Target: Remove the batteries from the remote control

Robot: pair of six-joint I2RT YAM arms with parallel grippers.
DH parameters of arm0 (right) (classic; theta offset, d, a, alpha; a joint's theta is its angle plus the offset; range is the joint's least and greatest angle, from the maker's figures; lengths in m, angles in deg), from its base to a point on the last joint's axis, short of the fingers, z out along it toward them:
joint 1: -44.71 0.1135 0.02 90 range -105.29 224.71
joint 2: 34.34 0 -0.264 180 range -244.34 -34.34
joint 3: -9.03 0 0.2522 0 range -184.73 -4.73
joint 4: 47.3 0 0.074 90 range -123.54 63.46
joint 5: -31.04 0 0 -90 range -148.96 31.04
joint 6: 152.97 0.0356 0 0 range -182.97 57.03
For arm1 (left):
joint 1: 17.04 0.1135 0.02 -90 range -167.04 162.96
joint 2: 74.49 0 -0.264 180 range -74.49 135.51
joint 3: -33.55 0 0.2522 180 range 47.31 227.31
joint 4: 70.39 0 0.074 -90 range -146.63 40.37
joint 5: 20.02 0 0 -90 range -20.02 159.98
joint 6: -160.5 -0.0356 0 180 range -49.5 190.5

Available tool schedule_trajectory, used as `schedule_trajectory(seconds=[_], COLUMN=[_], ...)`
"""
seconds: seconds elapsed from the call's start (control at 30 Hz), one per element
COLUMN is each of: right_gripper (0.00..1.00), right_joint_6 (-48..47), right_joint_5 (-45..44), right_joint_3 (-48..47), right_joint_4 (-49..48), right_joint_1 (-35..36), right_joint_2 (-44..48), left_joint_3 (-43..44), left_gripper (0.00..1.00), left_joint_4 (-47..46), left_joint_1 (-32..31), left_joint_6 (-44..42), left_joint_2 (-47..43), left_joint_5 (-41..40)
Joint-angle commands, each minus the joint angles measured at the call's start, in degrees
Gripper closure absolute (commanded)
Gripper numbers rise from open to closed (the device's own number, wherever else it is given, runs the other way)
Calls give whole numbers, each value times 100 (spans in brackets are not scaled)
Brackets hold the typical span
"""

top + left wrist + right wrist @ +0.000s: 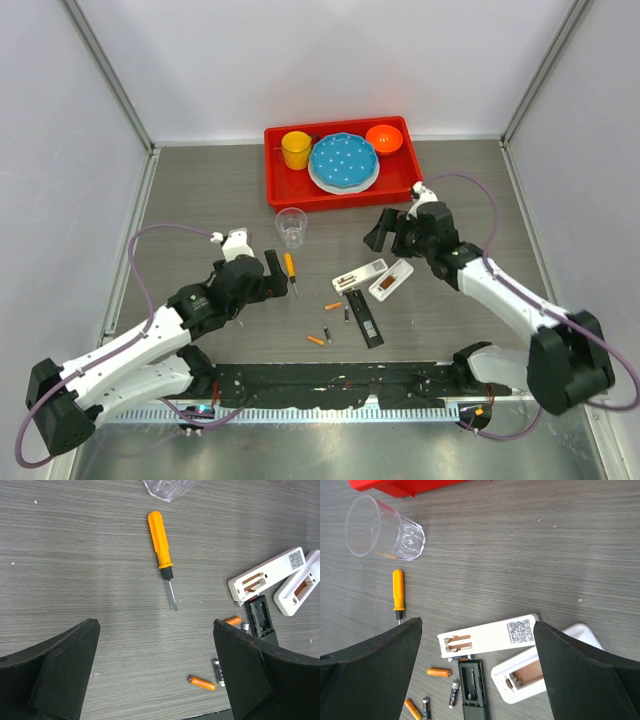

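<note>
Batteries (333, 306), four, loose on the bench (200, 200).
All lie just left of the black remote (365, 322); left tool (155, 630) and right tool (477, 625) hang either side of it, both spread wide, holding nothing.

A grey wood-grain desk (200, 190) is filling the floor of a small enclosure, its grain running from left to right. White panel walls are closing it in on three sides: a back wall (330, 60), a left wall (50, 150) and a right wall (600, 130). Silver metal posts (108, 75) are standing in the two far corners, leaning outward in the top view. A brushed metal sill (330, 455) is running along the near edge and catching a dull sheen. Soft, even light is falling from above, leaving only faint shadows on the desk.
</note>
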Motion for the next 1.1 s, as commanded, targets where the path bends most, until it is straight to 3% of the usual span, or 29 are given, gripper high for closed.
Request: schedule_trajectory(seconds=[0.0,0.27,0.7,1.07], right_gripper=[1,1,5,5], right_joint_6=[-552,-631,-1115,-1124], right_joint_5=[-925,-2105,-2562,-2483], right_joint_3=[-154,12,838,1313], right_joint_4=[838,1340,401,-4], right_joint_1=[20,20,11,20], right_joint_2=[1181,2932,4830,5017], left_joint_3=[399,1059,1490,858], left_gripper=[0,0,0,0], left_joint_4=[-271,-52,-60,-587], left_joint_1=[24,15,24,15], left_joint_6=[-373,-814,-981,-1052], left_joint_2=[153,496,225,-856], left_joint_5=[-203,-625,-766,-898])
